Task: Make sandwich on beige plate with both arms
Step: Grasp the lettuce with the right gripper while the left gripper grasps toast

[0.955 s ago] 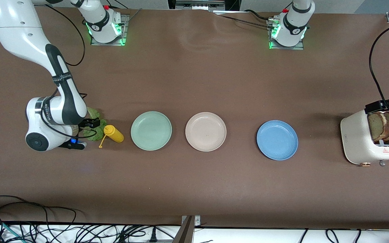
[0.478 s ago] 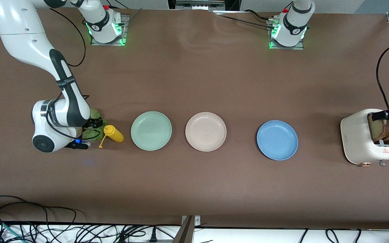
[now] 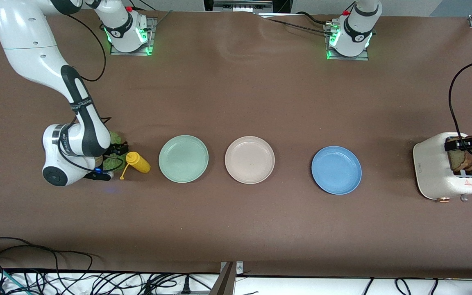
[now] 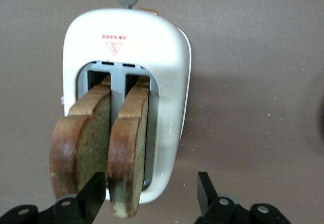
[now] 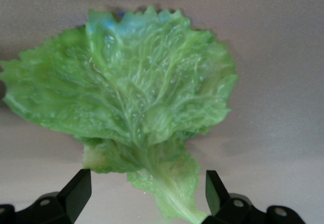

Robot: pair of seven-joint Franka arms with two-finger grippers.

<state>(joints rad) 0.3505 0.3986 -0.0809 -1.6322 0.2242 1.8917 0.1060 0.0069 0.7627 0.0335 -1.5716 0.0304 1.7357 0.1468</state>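
Two brown bread slices stand upright in the slots of a white toaster at the left arm's end of the table. My left gripper is low over them and open. One finger sits between the two slices. The slice on the other finger's side lies between the fingers, unclamped. My right gripper hangs open just over the green lettuce leaf, with the leaf's stem between its fingers. The beige plate lies bare in the middle of the plate row.
A yellow squeeze bottle lies on its side right beside the lettuce. A mint green plate and a blue plate flank the beige one. Cables run along the table's near edge.
The left gripper has come down over the toaster onto the bread, and its fingers have narrowed a little. The right arm has shifted slightly toward the yellow bottle, over the lettuce.
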